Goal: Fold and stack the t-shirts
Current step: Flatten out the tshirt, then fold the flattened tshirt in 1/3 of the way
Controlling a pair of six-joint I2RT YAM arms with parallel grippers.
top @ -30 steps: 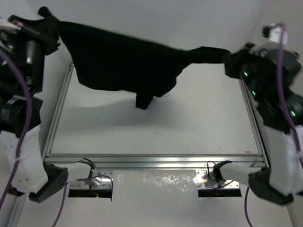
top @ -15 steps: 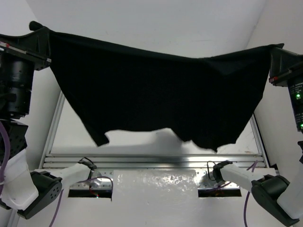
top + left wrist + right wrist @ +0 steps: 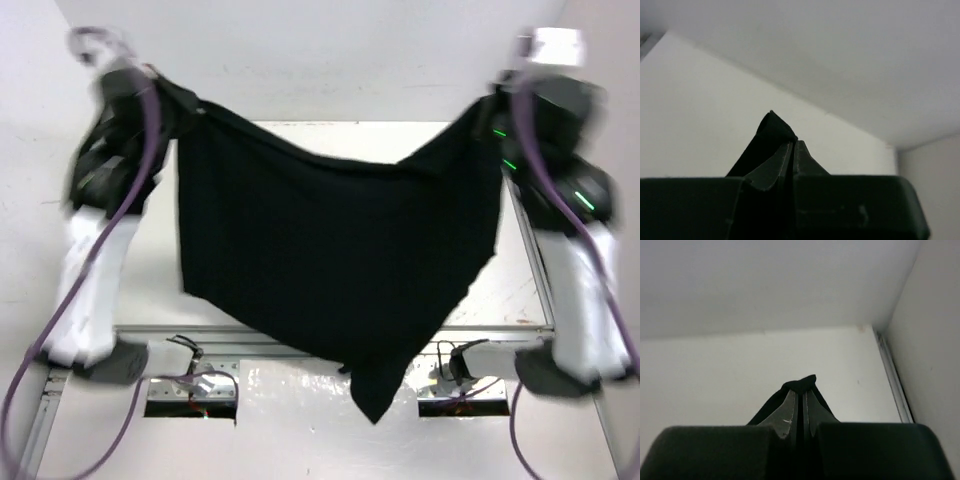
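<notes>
The black t-shirt hangs spread in the air between both arms, its top edge sagging in the middle and a pointed corner dangling over the table's near edge. My left gripper is shut on its upper left corner. My right gripper is shut on its upper right corner. In the left wrist view the fingers pinch a bunch of black cloth. In the right wrist view the fingers pinch a fold of black cloth.
The white table has a metal frame rail along its sides and near edge. White walls stand behind and to both sides. The arm bases and cables sit at the near edge.
My left gripper has swung down and away from the camera with the shirt. The shirt, held high and stretched wide before, now hangs lower and narrower, with its corner over the near edge.
</notes>
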